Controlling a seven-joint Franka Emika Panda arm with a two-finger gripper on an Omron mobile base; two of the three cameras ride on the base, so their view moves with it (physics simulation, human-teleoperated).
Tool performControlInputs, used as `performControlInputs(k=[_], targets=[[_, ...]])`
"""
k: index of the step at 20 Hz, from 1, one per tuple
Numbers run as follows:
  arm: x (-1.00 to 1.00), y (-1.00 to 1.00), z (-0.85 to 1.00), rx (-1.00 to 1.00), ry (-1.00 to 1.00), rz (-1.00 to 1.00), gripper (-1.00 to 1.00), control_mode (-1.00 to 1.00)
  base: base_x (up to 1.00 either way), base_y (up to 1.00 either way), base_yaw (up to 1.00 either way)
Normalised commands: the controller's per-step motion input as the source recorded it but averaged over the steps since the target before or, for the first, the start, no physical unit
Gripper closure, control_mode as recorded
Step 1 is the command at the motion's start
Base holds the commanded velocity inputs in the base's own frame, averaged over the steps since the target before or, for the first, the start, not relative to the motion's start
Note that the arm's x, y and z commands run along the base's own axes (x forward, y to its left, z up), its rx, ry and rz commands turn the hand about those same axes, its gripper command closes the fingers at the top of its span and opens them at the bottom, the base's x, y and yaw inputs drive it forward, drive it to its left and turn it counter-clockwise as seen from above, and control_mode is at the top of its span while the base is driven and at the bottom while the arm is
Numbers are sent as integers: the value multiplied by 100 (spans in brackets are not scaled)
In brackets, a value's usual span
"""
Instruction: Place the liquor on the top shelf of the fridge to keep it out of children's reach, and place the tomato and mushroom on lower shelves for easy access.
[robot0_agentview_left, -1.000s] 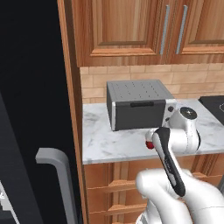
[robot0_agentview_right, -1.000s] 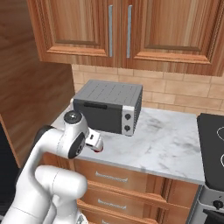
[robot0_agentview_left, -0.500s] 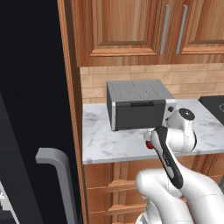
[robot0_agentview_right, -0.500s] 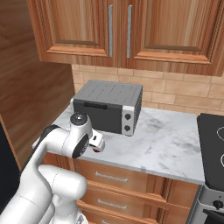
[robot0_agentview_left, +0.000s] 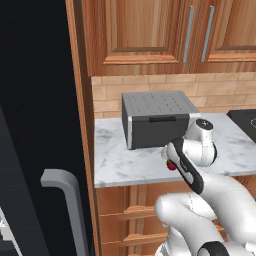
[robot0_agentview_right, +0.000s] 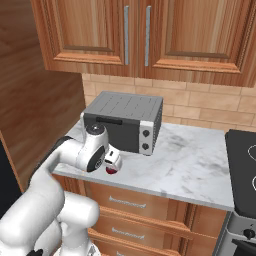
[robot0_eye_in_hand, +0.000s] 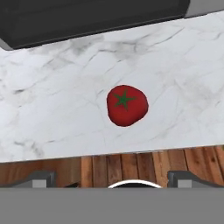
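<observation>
Tomato beneath open pincer

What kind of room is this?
It looks like a kitchen: brown wooden wall cupboards, a grey countertop oven on a white marble counter, and a small red tomato.

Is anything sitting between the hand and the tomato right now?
Nothing visible does. In the hand view the tomato lies alone on bare marble counter near the front edge, directly ahead of the open hand. The grey oven sits behind it, not in the path.
</observation>
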Motion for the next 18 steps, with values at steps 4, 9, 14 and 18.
performControlInputs(k=[4, 9, 14, 18], targets=[[17, -14, -13, 0, 10, 0, -100, -100, 0, 0, 0], [11, -11, -22, 0, 7, 0, -100, -100, 0, 0, 0], [9, -1, -33, 0, 0, 0, -100, -100, 0, 0, 0], [12, 0, -30, 0, 0, 0, -100, -100, 0, 0, 0]])
